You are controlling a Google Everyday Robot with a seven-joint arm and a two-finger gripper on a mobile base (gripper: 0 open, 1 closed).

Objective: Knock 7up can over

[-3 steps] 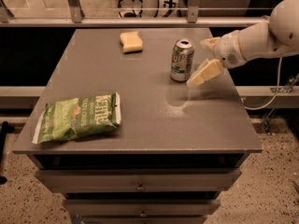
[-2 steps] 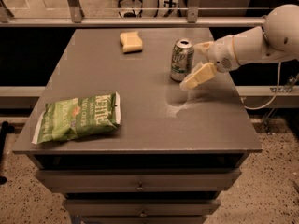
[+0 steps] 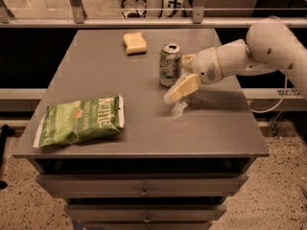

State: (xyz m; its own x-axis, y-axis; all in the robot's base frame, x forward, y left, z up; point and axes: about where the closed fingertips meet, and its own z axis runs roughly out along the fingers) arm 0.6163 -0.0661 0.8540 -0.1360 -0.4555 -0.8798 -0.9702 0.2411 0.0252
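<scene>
The 7up can (image 3: 170, 64), silver and green with a silver top, stands upright on the grey table (image 3: 144, 128), right of centre toward the back. My gripper (image 3: 178, 78) comes in from the right on the white arm (image 3: 249, 56) and is right beside the can's right side. Its fingers are open: the near finger (image 3: 182, 87) slants down to the left in front of the can's base, and the far finger (image 3: 188, 60) sits against the can's upper right. The gripper holds nothing.
A green Kettle chip bag (image 3: 79, 121) lies flat at the table's front left. A yellow sponge (image 3: 135, 43) lies at the back, left of the can. Drawers sit under the table top. A railing and office chairs are behind.
My gripper has moved left against the can. The can has shifted a little to the left on the table and still stands upright.
</scene>
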